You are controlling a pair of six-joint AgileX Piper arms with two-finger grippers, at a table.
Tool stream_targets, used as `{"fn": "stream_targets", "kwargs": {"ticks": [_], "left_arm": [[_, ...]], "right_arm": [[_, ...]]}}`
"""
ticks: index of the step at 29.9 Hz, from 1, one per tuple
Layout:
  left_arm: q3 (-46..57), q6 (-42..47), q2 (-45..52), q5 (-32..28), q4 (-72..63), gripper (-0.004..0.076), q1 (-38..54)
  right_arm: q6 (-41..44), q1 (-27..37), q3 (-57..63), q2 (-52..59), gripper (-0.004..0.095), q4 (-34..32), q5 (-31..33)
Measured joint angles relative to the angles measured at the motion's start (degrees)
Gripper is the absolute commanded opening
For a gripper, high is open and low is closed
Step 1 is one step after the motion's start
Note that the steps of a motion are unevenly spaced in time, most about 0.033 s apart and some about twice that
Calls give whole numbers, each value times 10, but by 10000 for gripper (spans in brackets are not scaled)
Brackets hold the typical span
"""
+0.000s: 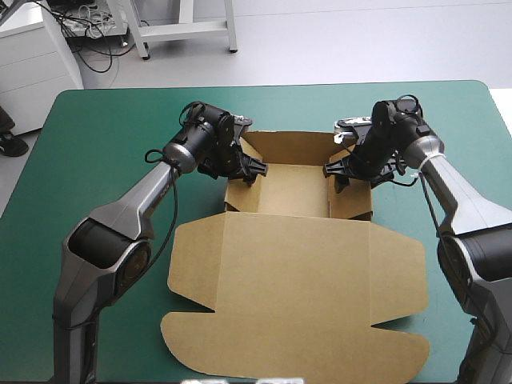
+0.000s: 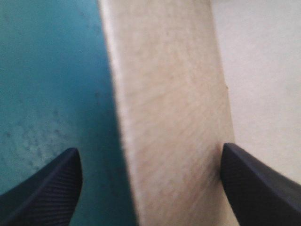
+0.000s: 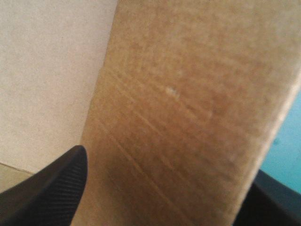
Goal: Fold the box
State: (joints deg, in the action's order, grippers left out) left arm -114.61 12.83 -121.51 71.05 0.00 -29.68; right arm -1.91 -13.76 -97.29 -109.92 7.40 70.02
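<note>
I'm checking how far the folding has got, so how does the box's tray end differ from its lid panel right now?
The tray has its walls raised; the lid lies flat on the teal-green cover. The tray is the far part; the lid, nearer the robot, spreads wider. The left gripper and right gripper straddle the tray's side walls, fingers open; nothing touches the lid. Both are one brown sheet.
</note>
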Motion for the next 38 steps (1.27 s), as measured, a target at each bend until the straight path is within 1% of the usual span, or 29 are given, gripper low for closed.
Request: {"fn": "stream_targets", "kwargs": {"ticks": [5, 10, 12, 14, 16, 17, 23, 25, 29, 34, 38], "left_arm": [[-11, 2, 13, -1, -5, 590, -1], [-13, 2, 50, 0, 11, 582, -1], [-13, 2, 66, 1, 25, 563, -1], [-13, -5, 90, 2, 43, 519, -1], [-13, -29, 119, 3, 49, 440, -1], [-13, -42, 135, 3, 49, 384, -1], [-14, -111, 231, 9, 42, -36, -1], [-3, -128, 266, 9, 42, -32, -1], [59, -146, 337, 10, 42, -32, -1], [184, -151, 420, 10, 42, -32, -1], [309, -153, 489, 10, 45, -32, -1]], "right_arm": [[2, -2, 0, 11, 819, 3, 2], [2, -2, -2, 41, 820, 1, 4], [2, -2, -3, 59, 819, -5, 4], [2, -2, -5, 80, 819, -18, 5], [2, -2, -5, 100, 819, -29, 6], [1, -2, -5, 112, 819, -35, 6], [1, -2, -6, 173, 820, -42, 11], [1, -2, -6, 186, 819, -42, 13], [2, -2, -6, 194, 819, -43, 13], [2, -2, -6, 189, 820, -43, 13], [6, -2, -6, 172, 819, -43, 13]]}}
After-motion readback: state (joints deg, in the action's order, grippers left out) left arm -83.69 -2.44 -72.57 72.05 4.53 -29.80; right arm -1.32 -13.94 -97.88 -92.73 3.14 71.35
